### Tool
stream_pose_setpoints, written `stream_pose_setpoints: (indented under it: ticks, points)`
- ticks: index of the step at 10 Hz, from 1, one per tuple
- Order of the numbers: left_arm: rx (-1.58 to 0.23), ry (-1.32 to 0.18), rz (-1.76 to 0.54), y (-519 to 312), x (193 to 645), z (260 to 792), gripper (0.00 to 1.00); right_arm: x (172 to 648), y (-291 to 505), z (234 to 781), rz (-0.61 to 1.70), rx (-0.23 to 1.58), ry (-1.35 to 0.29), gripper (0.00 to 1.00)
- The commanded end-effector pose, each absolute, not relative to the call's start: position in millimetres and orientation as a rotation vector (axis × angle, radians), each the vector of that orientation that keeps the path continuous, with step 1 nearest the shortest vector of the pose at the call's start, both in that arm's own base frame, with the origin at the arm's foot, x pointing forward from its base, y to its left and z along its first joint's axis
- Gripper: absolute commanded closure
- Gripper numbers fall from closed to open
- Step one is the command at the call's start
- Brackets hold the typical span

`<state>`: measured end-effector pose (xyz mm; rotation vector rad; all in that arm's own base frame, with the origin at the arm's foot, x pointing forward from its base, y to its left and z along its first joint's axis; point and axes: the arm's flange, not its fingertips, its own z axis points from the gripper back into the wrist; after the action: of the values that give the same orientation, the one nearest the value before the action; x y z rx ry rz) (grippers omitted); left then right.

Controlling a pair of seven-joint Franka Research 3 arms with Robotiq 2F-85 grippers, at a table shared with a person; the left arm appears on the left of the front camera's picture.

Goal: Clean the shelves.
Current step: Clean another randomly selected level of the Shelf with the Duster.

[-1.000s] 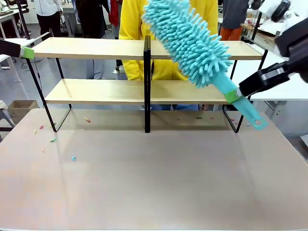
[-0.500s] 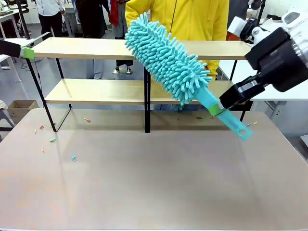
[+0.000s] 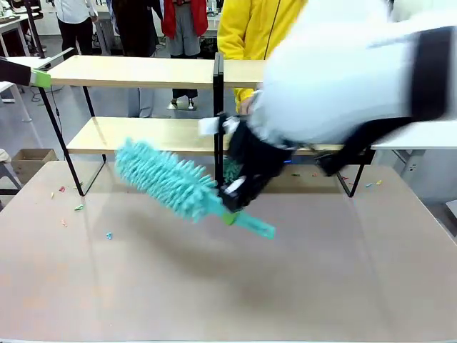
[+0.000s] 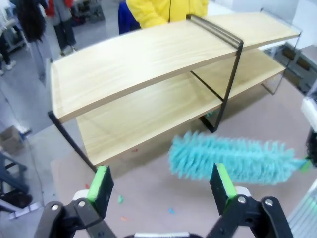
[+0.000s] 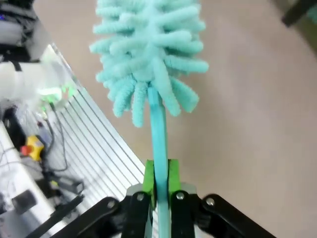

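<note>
The shelves [image 3: 136, 71] stand across the far side of the table, two light-wood boards on a black frame with a centre post [image 3: 218, 114]. My right gripper [image 3: 230, 209] is shut on the handle of a teal fluffy duster [image 3: 166, 179]. The duster's head hangs low over the table, in front of the lower board and left of the post. In the right wrist view the duster [image 5: 148, 54] sticks out from the shut right gripper [image 5: 161, 181]. My left gripper [image 4: 161, 183] is open and holds nothing, facing the shelves [image 4: 138, 59] and the duster [image 4: 233, 158]. A finger [image 3: 32, 76] of it shows at the top board's left end.
Small coloured scraps [image 3: 78, 207] lie on the table [image 3: 228, 286] near the rack's left leg, and a few more [image 3: 371, 184] at the right. A person in yellow [image 3: 250, 28] stands behind the shelves. A cardboard box [image 3: 32, 161] sits on the floor at left.
My right arm has swung down and to the left across the table. It carried the duster from above the top board at right to low in front of the lower board.
</note>
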<state>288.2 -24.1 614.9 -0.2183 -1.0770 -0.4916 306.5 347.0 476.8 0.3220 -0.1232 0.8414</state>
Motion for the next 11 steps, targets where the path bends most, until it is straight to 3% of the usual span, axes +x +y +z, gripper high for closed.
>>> stream_pose_setpoints:
  ticks: [1, 2, 3, 5, 7, 11]
  points:
    - [-0.206, -1.081, -0.508, -21.7, 288.7, 616.8, 0.0, 321.9, 389.9, 489.8, 0.943, 0.205, -0.037, 0.88]
    - [-0.206, -1.081, -0.508, -21.7, 288.7, 616.8, 0.0, 319.1, 367.3, 509.4, 0.912, 0.303, -0.112, 0.88]
    - [-0.206, -1.081, -0.508, -21.7, 288.7, 616.8, 0.0, 315.4, 376.4, 465.1, 0.9, 0.281, -0.065, 0.88]
    - [-0.206, -1.081, -0.508, -21.7, 288.7, 616.8, 0.0, 322.8, 387.3, 476.1, 0.922, 0.284, -0.057, 0.88]
    - [-0.206, -1.081, -0.508, -21.7, 288.7, 616.8, 0.0, 330.0, 406.4, 461.7, 0.92, 0.254, -0.021, 0.88]
    - [-0.206, -1.081, -0.508, -21.7, 288.7, 616.8, 0.0, 355.2, 444.5, 430.7, 0.653, 0.059, -0.077, 0.88]
